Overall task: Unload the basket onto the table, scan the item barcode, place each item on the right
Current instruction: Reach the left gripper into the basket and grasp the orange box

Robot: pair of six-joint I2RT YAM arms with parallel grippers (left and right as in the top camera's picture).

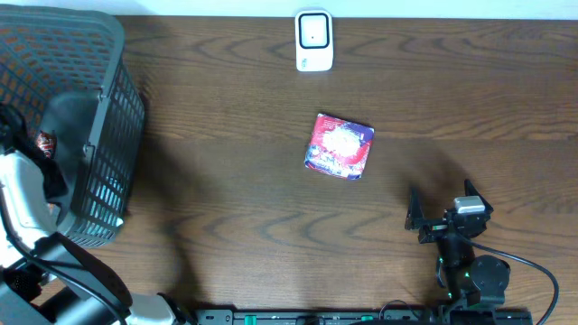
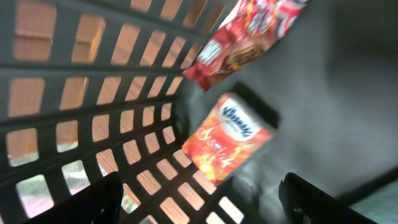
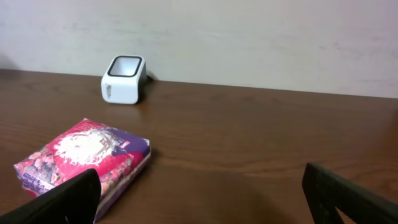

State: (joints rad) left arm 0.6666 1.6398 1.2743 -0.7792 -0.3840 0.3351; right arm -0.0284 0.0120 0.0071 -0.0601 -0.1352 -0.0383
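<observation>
Two packs, an orange packet (image 2: 227, 143) and a red wrapper (image 2: 242, 31), lie in the basket (image 1: 108, 135), well left of the scanner (image 1: 314, 41). Mesh walls hem in the left gripper (image 2: 211, 199), jaws spread over them. A pink packet (image 1: 340, 146) sits near the scanner's front, and the right gripper (image 3: 205, 202) gapes empty short of it.

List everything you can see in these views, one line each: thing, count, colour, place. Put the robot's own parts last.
table: 1, dark brown wood, under everything
scanner: 1, white, far edge, middle
box: 1, pink, red and purple, flat at the table's centre
basket: 1, dark grey mesh, left end of the table
wrapper: 1, red and dark brown, inside the basket
pouch: 1, orange-red, inside the basket, beside the wrapper
left gripper: 1, black, open, inside the basket
right gripper: 1, black, open, near edge at the right, holding nothing
</observation>
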